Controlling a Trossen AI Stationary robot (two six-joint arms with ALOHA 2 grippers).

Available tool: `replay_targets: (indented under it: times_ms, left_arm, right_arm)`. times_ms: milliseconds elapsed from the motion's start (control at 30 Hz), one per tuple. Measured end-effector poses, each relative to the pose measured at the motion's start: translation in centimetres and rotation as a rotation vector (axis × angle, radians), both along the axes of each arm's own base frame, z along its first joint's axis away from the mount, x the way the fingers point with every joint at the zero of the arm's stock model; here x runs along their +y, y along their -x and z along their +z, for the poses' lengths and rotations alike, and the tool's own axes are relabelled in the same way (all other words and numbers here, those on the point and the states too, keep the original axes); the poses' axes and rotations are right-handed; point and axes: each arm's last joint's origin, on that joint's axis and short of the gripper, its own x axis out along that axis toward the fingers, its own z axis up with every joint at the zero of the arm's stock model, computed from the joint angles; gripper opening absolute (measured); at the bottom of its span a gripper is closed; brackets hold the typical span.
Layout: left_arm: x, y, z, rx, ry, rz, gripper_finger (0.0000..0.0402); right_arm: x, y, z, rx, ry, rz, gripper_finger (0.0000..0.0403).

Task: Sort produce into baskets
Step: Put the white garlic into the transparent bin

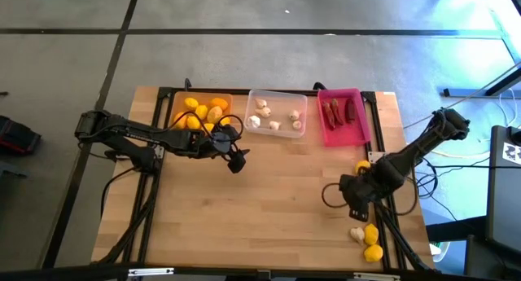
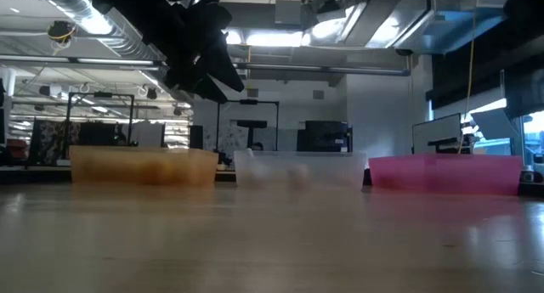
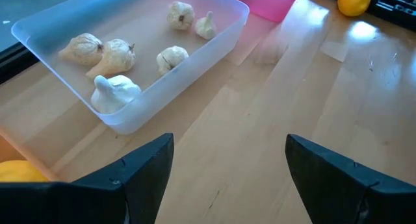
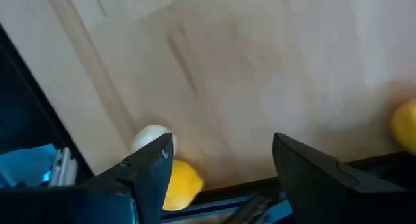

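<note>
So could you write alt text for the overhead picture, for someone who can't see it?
Two dark robot arms reach over a wooden table with an orange tray of lemons, a clear tray of garlic and a pink tray of chilies along its far edge. Two lemons and a garlic bulb lie loose near the right gripper.

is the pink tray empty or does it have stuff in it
Not empty: the pink tray holds several dark red chili pieces, seen from overhead.

The table is showing pale, light-brown wood grain. At its far edge, the left tray is glowing translucent orange with yellow and orange fruits, the middle tray is looking clear-whitish with whitish bulbs, and the right tray is shining bright pink with dark red pieces. Both arms are appearing black.
</note>
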Motion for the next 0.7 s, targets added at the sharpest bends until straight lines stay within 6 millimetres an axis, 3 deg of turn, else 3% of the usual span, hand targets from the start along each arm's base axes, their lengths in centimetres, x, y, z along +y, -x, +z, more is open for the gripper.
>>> replay_targets:
  times_ms: [400,700]
  left_arm:
    - [-1.2,0.0,0.0,-0.007,0.014,-0.032,0.0292]
    - [-3.3,0.1,0.0,-0.044,0.076,-0.045,0.0292]
  right_arm:
    - [6.2,0.7,-2.5,0.086,-0.089,0.004,0.0256]
    - [9.3,1.8,-5.0,0.186,-0.072,0.068,0.0256]
